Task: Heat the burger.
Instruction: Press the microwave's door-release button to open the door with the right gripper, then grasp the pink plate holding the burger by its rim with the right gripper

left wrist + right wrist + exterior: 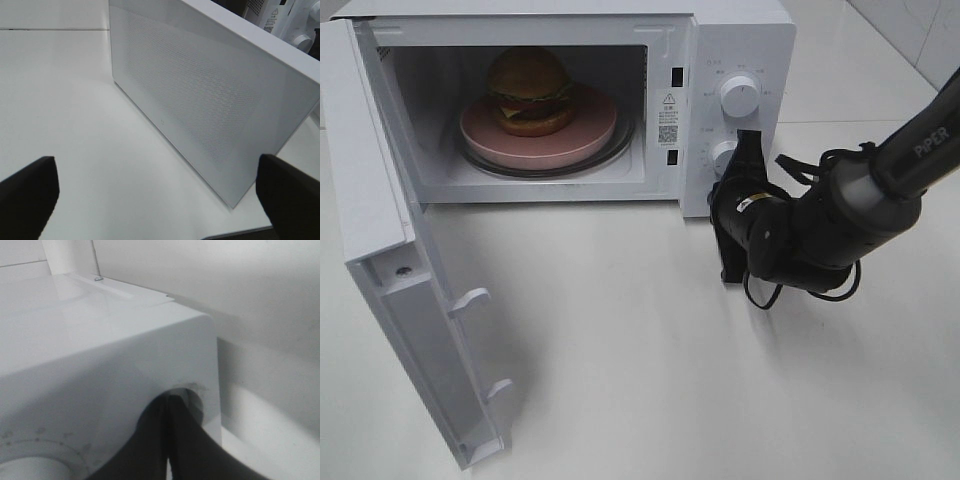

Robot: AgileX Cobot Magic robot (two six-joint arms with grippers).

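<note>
The burger point(530, 90) sits on a round pink plate point(582, 140) on the glass turntable inside the open white microwave point(740, 40). My right gripper point(747, 148) is at the control panel, right next to the lower knob point(721, 157). In the right wrist view its dark fingers point(167, 410) are pressed together with no gap, tips against the panel. My left gripper point(160, 200) is open and empty, facing the outer face of the microwave door point(200, 100). It is out of the high view.
The microwave door point(410, 330) is swung wide open toward the table's front left. The upper knob point(738, 95) is above my right gripper. The white table point(650, 340) stretches in front of the microwave.
</note>
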